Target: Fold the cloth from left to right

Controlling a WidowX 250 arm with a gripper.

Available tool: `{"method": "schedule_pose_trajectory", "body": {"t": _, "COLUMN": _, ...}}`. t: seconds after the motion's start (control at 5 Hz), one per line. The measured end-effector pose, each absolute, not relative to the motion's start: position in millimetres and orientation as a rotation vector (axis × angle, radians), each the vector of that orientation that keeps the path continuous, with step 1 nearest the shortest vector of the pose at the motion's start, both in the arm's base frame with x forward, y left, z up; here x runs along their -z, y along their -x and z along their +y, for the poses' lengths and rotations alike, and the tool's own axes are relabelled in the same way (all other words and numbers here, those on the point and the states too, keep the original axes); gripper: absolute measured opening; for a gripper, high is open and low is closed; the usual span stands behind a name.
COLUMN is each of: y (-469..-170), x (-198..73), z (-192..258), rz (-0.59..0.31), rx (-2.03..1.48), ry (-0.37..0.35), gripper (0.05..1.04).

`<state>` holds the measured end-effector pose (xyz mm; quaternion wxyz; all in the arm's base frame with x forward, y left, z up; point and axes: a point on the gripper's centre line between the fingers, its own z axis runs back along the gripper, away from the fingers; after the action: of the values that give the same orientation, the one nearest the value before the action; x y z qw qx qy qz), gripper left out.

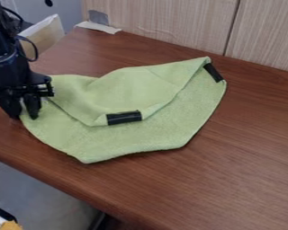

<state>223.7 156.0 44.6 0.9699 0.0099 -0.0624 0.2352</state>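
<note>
The black gripper (pixel 24 112) is low over the table at the left, at the left edge of the green cloth (pixel 164 130). Its two fingers stand apart, open, the right one against the cloth's left end; whether cloth lies between them is hard to tell. The cloth is partly folded: an upper layer (pixel 125 90) lies over the rear part, its front corner with a black patch (pixel 123 117) resting on the lower layer. Another black patch (pixel 213 72) marks the back right corner.
The brown table (pixel 242 166) reaches right and front of the cloth, its front edge running diagonally at lower left. A wooden panel (pixel 164 22) stands behind, with whitish tape (pixel 98 27) at the back left corner.
</note>
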Motion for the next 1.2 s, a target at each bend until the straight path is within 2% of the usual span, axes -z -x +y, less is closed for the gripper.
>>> {"method": "schedule_pose_trajectory", "body": {"t": 0.2, "y": -224.7, "x": -45.5, "z": 153.9, "rz": -0.125, "rx": -0.466, "ry": -0.026, "gripper": 0.162}}
{"method": "schedule_pose_trajectory", "body": {"t": 0.4, "y": -226.4, "x": -52.5, "z": 147.9, "rz": -0.13, "rx": -0.447, "ry": -0.025, "gripper": 0.064}}
{"method": "schedule_pose_trajectory", "body": {"t": 0.6, "y": -229.7, "x": -63.6, "z": 140.7, "rz": -0.129, "rx": -0.42, "ry": -0.023, "gripper": 0.055}}
{"method": "schedule_pose_trajectory", "body": {"t": 0.8, "y": -242.0, "x": -85.6, "z": 133.2, "rz": -0.142, "rx": -0.389, "ry": -0.019, "gripper": 0.055}}
{"method": "schedule_pose_trajectory", "body": {"t": 1.0, "y": -258.2, "x": -105.9, "z": 118.0, "rz": -0.184, "rx": -0.348, "ry": -0.023, "gripper": 0.055}}
{"method": "schedule_pose_trajectory", "body": {"t": 1.2, "y": -284.9, "x": -120.8, "z": 87.1, "rz": -0.241, "rx": -0.255, "ry": 0.015, "gripper": 0.055}}
